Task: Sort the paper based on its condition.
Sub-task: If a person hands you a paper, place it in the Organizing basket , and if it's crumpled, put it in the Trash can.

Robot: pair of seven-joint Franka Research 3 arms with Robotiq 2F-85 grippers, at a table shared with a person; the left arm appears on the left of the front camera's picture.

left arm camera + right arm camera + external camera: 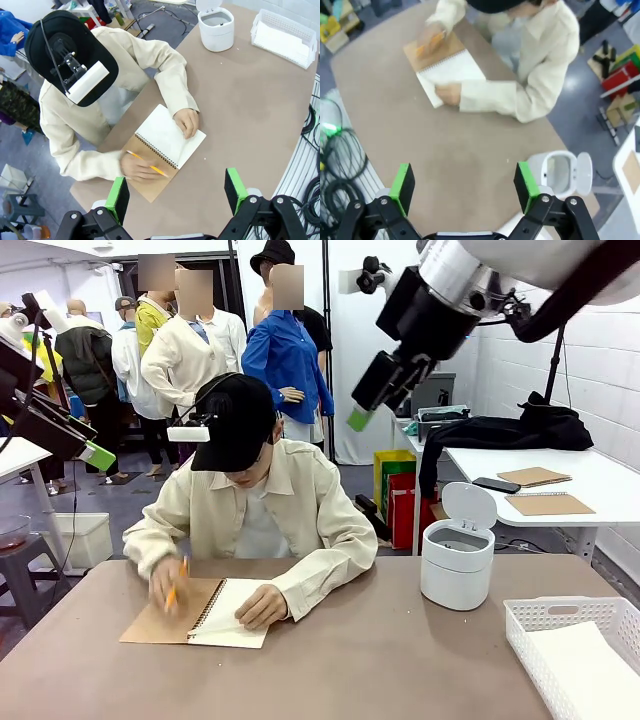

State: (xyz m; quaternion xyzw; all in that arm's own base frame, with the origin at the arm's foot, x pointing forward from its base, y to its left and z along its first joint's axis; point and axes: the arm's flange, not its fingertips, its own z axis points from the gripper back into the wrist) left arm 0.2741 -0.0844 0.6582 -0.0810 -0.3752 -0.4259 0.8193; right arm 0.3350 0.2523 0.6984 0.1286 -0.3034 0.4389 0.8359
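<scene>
Far ahead of the left pincer [176, 192], up and to the right of its fingers in its wrist view, the paper [282, 40] lies as a flat white stack inside a white latticed basket [290, 24] near the table's edge. The front view shows the same paper [585, 665] in the basket [530, 635], low and to the right of the right pincer [360, 418], which is raised high above the brown table [380, 670]. Both pincers are empty and spread wide; the left pincer's green-padded fingers stand well apart with nothing between them, and so do those of the right pincer [464, 184].

Just beside the basket, toward the left pincer's upper middle, stands a small white bin [216, 27] with its lid flipped up; in the right wrist view the bin [560, 172] sits close by that pincer's right-hand finger.

Directly ahead of the left pincer – nearer than the bin – a spiral notebook [167, 145] lies open on the table; a person in a cream jacket bends over it, one hand [140, 167] holding a yellow pencil [147, 164] over the kraft cover, the other hand [186, 121] resting on the blank page.
</scene>
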